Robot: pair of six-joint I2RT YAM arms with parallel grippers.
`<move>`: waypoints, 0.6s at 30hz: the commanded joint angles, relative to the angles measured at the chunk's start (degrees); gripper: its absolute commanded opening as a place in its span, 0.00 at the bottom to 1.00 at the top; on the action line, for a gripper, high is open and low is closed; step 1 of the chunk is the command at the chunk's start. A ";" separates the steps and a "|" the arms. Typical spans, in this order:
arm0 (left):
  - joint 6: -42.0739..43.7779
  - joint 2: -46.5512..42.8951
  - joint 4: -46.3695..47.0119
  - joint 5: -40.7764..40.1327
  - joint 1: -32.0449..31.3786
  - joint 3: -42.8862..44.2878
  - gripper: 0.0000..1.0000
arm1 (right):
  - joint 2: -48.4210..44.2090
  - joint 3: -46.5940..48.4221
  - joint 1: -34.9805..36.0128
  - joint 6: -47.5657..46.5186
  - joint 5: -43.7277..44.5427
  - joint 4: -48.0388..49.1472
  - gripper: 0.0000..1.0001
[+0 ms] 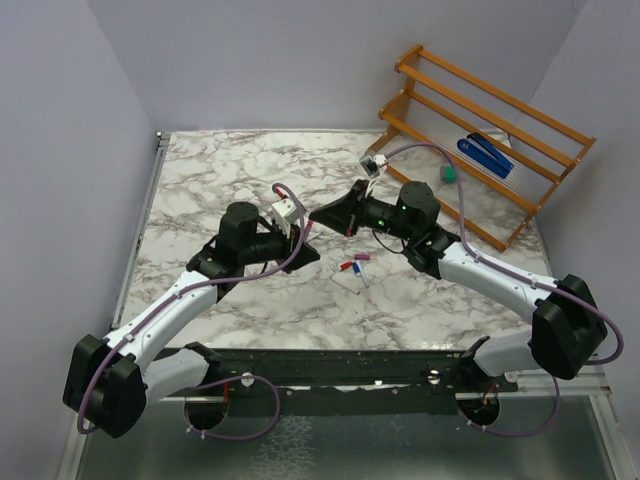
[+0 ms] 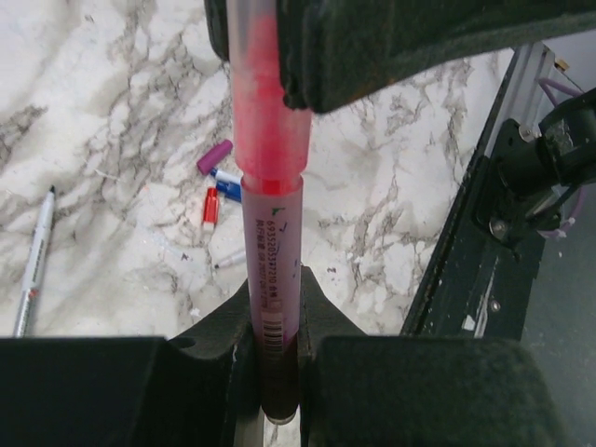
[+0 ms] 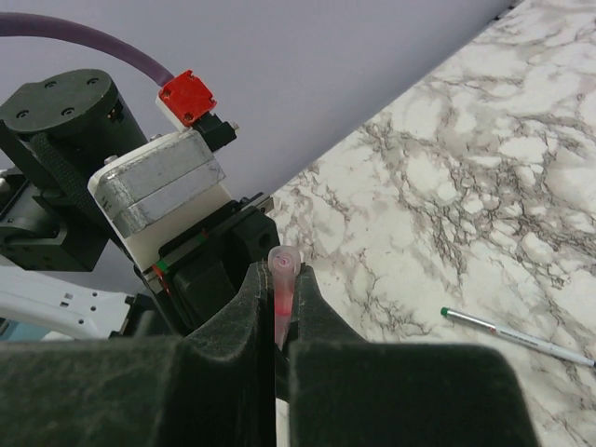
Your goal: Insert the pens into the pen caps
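Our left hand [image 2: 277,312] is clamped on one pen [image 2: 272,261], and the right hand [image 3: 279,300] pinches its pink cap [image 2: 265,102] (apparently joined). Spare caps [image 1: 356,264] and a second pen [image 2: 33,261] lie on the table [image 1: 250,170] at five o'clock, undone.

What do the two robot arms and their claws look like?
The left arm and right arm have white shells and bulky black joints; a purple cable runs along each. The left claw and right claw are matte black wedges. A white block with a red connector tops the left wrist.
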 commanded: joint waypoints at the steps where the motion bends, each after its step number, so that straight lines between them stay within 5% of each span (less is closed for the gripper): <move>1: -0.88 -1.07 12.90 -8.83 1.04 3.14 0.00 | 0.80 -2.61 2.21 2.17 -11.58 -4.13 0.00; 18: 1.37 1.89 17.12 -9.39 1.06 9.20 0.00 | 3.58 -4.00 5.30 -2.49 -13.32 -9.67 0.00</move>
